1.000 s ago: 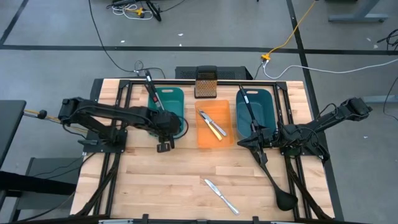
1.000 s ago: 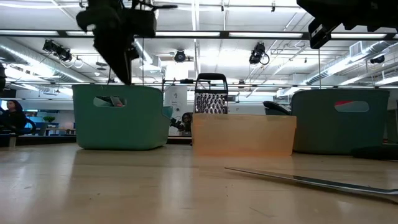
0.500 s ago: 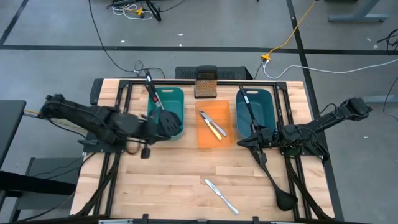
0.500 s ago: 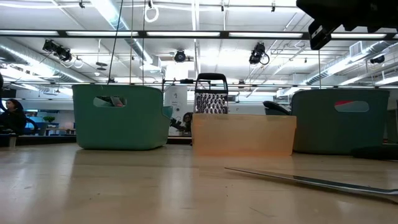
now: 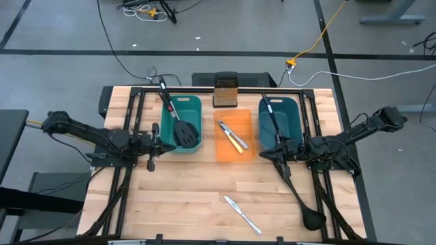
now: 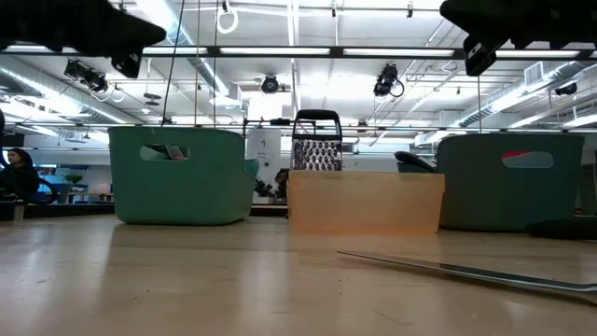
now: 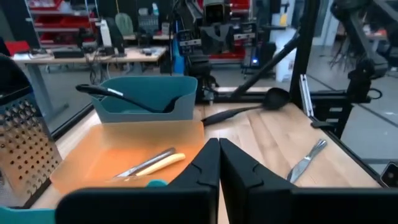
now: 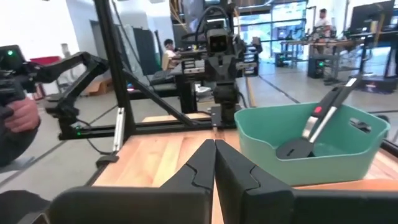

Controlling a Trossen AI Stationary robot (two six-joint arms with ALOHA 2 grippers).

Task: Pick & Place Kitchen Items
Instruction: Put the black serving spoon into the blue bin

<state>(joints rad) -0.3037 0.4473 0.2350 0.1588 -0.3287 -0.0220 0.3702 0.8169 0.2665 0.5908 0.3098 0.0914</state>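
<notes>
The black ladle (image 5: pixel 300 194) lies on the tabletop (image 5: pixel 191 204) at its right side, its long handle running from beside the right tool (image 5: pixel 281 158) toward the front edge, bowl end farthest from it. So the right arm is far nearer; the left tool (image 5: pixel 151 144) hangs clenched and empty beside the left teal bin (image 5: pixel 193 103), which holds a spatula (image 5: pixel 184 129). The right tool is clenched too, on nothing I can see. A loose knife (image 5: pixel 242 214) lies front-centre; the low view cuts it off.
</notes>
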